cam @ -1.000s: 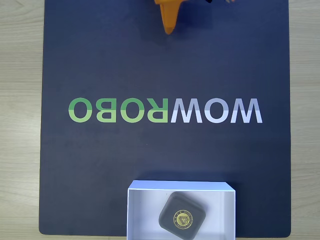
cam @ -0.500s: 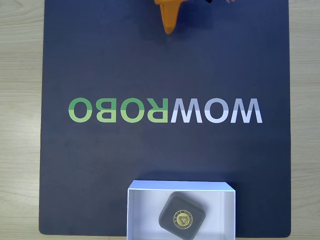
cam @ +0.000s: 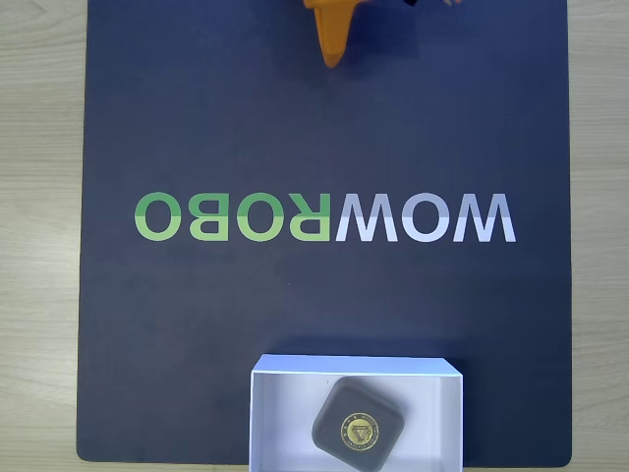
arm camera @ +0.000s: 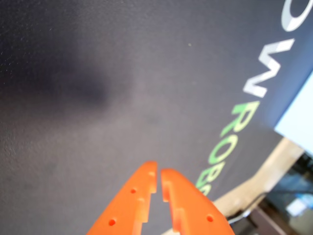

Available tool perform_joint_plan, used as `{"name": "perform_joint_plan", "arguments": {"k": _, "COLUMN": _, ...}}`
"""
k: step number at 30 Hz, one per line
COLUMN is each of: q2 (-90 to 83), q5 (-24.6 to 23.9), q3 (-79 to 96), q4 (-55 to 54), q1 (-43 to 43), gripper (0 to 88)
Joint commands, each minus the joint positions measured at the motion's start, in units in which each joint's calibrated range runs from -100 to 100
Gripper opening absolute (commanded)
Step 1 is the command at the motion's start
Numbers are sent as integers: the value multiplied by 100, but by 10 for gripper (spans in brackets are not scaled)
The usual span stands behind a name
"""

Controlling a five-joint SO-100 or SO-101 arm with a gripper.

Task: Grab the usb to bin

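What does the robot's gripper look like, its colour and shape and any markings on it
The gripper is bright orange plastic. In the wrist view its two fingers are flat, wedge-shaped pieces tapering to blunt tips, with small round holes in their faces and stepped notches along the inner edges. In the fixed view it shows as an orange tapered point at the top edge. No lettering or cables can be made out on it.

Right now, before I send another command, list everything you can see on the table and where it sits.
usb: one, dark grey with a round yellow-and-black emblem, lying inside the bin, at about its centre in the fixed view.
bin: one, white, bottom edge of the mat in the fixed view.
mat: one, dark navy with WOWROBO lettering in white and green, covering most of the table.
table: one, light wood, showing at both sides of the mat.
claw: one, orange, at the top edge of the fixed view, fingertips together with nothing between them, over bare mat.
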Motion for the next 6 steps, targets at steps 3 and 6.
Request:
{"name": "perform_joint_plan", "arguments": {"k": 3, "q2": 1, "q5": 20, "q3": 9, "q4": 2, "q1": 43, "gripper": 9}}
{"name": "perform_joint_plan", "arguments": {"k": 6, "q2": 1, "q5": 20, "q3": 9, "q4": 2, "q1": 43, "gripper": 9}}
